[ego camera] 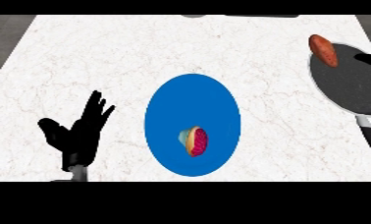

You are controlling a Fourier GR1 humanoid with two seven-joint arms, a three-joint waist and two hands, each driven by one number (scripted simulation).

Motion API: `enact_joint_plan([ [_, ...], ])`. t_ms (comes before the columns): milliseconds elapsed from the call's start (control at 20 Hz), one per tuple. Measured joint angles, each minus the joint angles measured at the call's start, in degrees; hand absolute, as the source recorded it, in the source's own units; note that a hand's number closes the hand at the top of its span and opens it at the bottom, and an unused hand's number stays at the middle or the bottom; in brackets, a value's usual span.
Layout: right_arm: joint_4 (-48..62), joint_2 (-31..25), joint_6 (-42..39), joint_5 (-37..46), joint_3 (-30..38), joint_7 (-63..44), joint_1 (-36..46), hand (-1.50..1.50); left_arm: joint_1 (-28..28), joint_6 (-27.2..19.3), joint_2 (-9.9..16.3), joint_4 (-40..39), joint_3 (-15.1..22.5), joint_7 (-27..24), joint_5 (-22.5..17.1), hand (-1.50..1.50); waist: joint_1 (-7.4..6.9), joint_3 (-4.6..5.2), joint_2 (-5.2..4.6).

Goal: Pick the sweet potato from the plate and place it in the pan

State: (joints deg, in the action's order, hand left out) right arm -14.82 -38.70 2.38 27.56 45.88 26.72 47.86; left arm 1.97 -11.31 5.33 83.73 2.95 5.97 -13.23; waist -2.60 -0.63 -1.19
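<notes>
The reddish-brown sweet potato point(323, 50) shows at the far right, over the upper left rim of the dark grey pan point(340, 85). No hand is on it, and I cannot tell whether it rests on the rim or hangs above it. The pan is cut off by the right edge, and a black fingertip of my right hand shows over it near that edge. The blue plate point(170, 115) sits in the middle of the counter with no sweet potato on it. My left hand point(78, 132) stays open at the lower left, fingers up, resting. The rest of my right hand does not show.
On the plate's lower middle lies a small round food item point(194, 141) with a pink-red top and pale blue side. The pan's handle point(364, 128) runs toward the lower right edge. White marble counter point(109, 51) stretches around the plate.
</notes>
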Motion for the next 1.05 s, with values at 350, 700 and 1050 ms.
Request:
enact_joint_plan([
  [350,2.7,-5.2,-18.2,-5.9,3.9,7.2,-5.5,-1.50,0.7,-0.6,-0.2,0.1,-0.4,0.3,0.2,0.00,1.07,0.11,0.56],
  [700,1.9,-6.5,-27.1,-8.1,2.7,11.1,-10.6,-1.50,0.2,-1.6,-0.7,-0.7,-0.9,0.3,1.0,0.00,1.61,0.19,1.09],
  [1050,-1.1,-6.6,-27.9,-11.6,1.3,9.8,-15.4,-1.50,0.5,-1.2,-0.9,-0.9,-1.6,0.1,1.1,0.00,2.15,0.30,1.39],
])
